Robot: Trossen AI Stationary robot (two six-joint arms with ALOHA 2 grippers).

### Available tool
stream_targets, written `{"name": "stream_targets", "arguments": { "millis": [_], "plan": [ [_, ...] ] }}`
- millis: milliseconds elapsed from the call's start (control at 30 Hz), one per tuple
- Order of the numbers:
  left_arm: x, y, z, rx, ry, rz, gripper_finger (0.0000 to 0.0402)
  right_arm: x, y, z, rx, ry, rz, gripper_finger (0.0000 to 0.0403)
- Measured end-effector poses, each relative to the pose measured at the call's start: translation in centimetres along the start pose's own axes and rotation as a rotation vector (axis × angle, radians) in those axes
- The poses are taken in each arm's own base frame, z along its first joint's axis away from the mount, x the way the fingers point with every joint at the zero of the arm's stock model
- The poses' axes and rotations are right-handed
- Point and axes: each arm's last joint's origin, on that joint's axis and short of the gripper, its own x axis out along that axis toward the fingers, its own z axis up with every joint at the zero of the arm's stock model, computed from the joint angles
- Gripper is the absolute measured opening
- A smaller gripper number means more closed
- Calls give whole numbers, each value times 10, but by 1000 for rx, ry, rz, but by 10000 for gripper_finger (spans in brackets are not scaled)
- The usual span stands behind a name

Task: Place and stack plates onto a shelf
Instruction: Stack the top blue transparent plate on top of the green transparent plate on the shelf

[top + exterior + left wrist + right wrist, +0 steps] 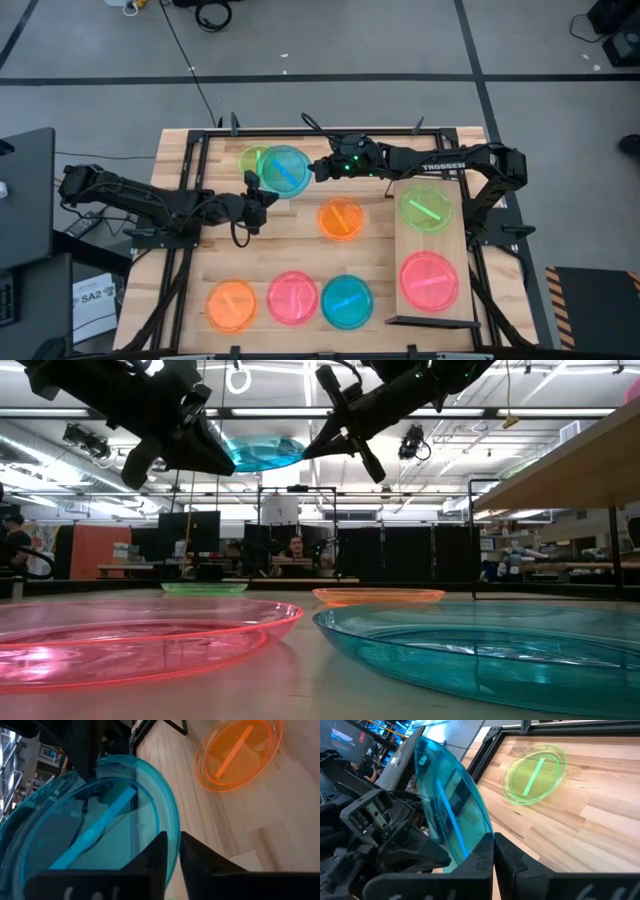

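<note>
From above, both arms meet over the far part of the table [300, 240], where a teal plate [284, 171] is held in the air between the left gripper [262, 190] and the right gripper [320, 168], partly over a green plate [250, 159] lying on the wood. An orange plate [341, 219] sits just beyond mid-table; the shelf [433, 240] on the right carries a second green plate [427, 209] and a pink plate [429, 281], and three more plates line the near edge. In the low view the teal plate [262, 453] hangs level, high above the table, with a gripper at each side of its rim. In the left wrist view the left fingers [200, 857] flank the plate's rim [170, 820] with a narrow gap; whether they pinch it I cannot tell. In the right wrist view the right gripper [493, 845] is clamped tight on the edge of the teal plate [450, 805].
</note>
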Motion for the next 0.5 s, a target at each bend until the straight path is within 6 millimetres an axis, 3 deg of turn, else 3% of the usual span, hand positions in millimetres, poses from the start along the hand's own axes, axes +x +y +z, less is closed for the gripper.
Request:
{"name": "stream_targets", "arguments": {
  "millis": [267, 500],
  "plan": [
    [0, 0, 0, -83, 2, 0, 123, 0, -1, 1, -29, -2, -2, 7],
    [0, 0, 0, -85, 0, -4, 152, 0, -9, 11, -21, -24, -22, 6]
  ]
}}
